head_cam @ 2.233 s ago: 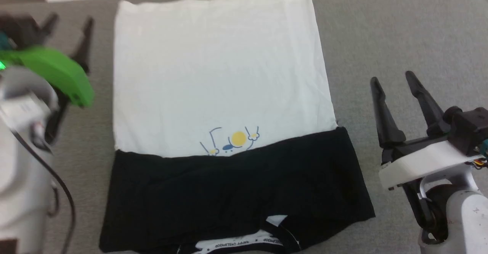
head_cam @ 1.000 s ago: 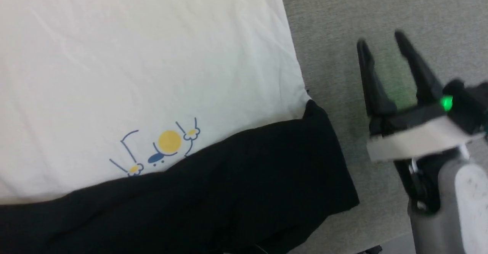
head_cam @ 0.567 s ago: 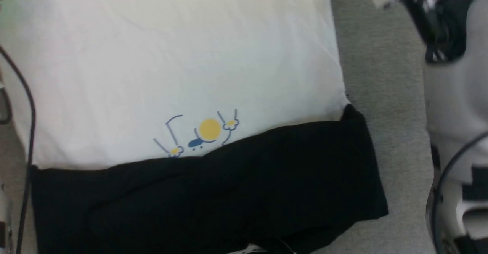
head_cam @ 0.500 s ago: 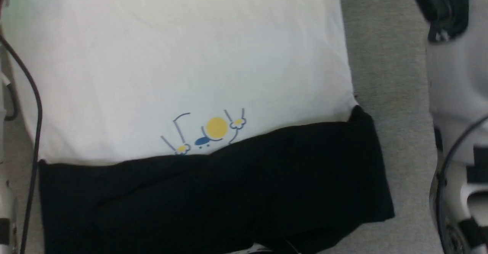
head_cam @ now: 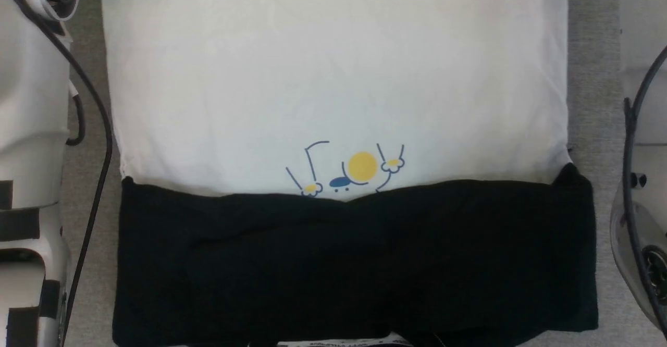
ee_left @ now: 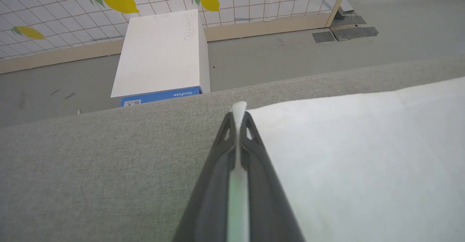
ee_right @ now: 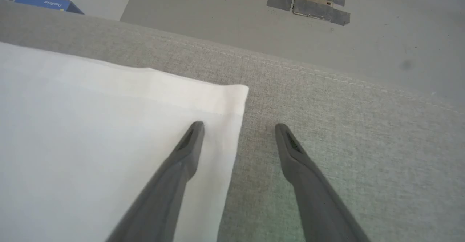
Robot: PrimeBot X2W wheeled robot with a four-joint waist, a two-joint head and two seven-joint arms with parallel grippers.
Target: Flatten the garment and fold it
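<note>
While left jaws clamp a corner of the garment (ee_left: 356,154), right jaws gape — straddling its edge.

We count one garment (head_cam: 333,76), bearing one small cartoon print (head_cam: 354,170). We count two grippers, the left gripper (ee_left: 238,115) and the right gripper (ee_right: 239,126), each with two dark fingers (ee_right: 174,169). In the upper left of the left wrist view we count one white box (ee_left: 160,53). On the tiled wall (ee_left: 54,16) along the top we count four lemons (ee_left: 116,0), one cut off by the top edge.
</note>
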